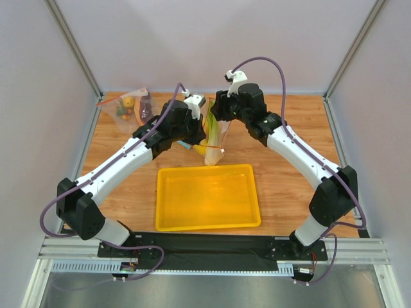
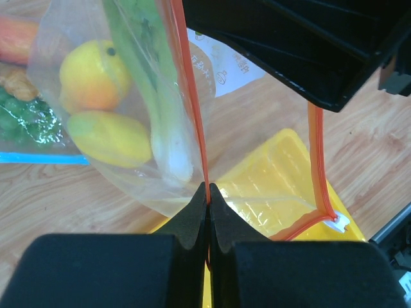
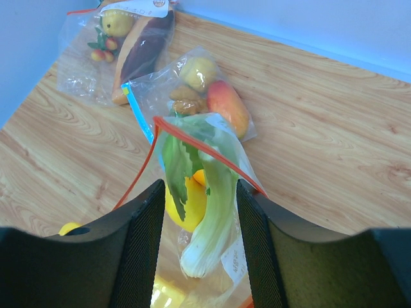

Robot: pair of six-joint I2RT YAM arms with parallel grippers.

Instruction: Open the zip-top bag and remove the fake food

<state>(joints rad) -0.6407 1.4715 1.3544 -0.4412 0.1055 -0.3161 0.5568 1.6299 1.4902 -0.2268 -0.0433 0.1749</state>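
Tray: yellow tray (image 1: 209, 199) on the wooden table (image 1: 289, 186), nearest the arm bases.
Left gripper: the left gripper (image 2: 207, 187) has its jaws pressed together, pinching the red-orange zip strip (image 2: 196, 115).
Right gripper: the right gripper (image 3: 199, 185) has its fingers spread on either side of the bag. I cannot tell whether they press on it.
Bag: the zip-top bag (image 3: 205, 147) hangs upright between both grippers, just beyond the tray's far rim, with its mouth parted.
Food: the celery-like stalk (image 3: 215, 218), the orange fruit (image 2: 90, 77) and the yellow fruit (image 2: 109, 136) are all inside the bag.
Behind: a blue-strip bag (image 3: 192, 83) lies flat on the table.
Far left corner: a small bag with an eggplant (image 3: 122, 45).
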